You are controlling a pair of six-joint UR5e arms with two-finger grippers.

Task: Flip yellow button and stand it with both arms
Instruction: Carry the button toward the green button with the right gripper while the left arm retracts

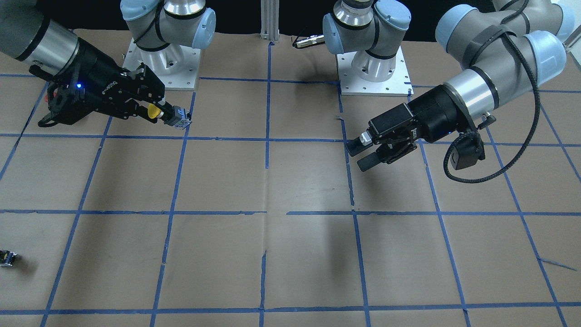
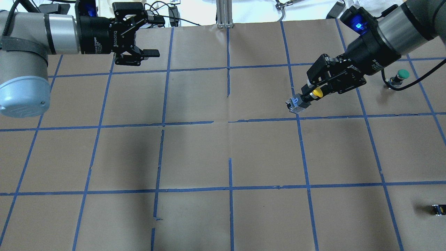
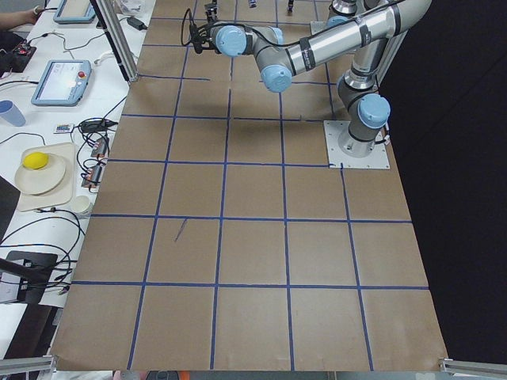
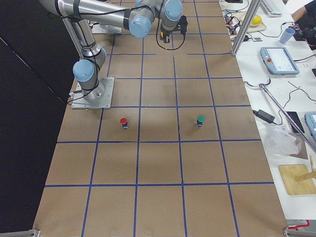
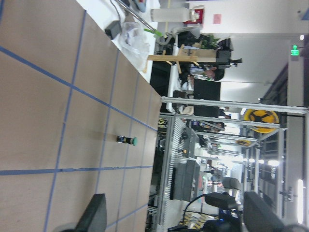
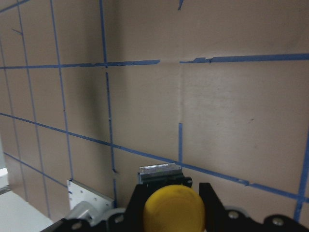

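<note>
1. A bench (image 2: 195, 157) covered in brown paper is ruled into squares by blue tape (image 2: 230, 188). Cluttered desks run along one side of it.
2. Two arms reach over the bench, the left arm (image 2: 24, 52) and the right arm (image 2: 400, 24). Each ends in one black tool.
3. The right tool (image 2: 304, 98) is clamped on the single yellow button (image 2: 316, 93). The cap sits back between the fingers, and the grey-and-black block body juts out past the fingertips, slanting down toward the bench near a tape crossing. I cannot tell whether the body touches the paper.
4. In the right wrist view, the yellow cap fills the gap between the two black fingers (image 6: 137, 205), with the block's grey end beyond it.
5. The left tool (image 1: 358, 154) is spread wide and holds nothing. It hangs above the bench, well apart from the yellow button.
6. Three other small parts lie on the bench:
   - One green button (image 2: 402, 75) stands upright near the right arm.
   - One red button (image 4: 123, 121) also stands upright.
   - One small dark block (image 2: 438, 209) lies near the bench's edge on the robot's right.
</note>
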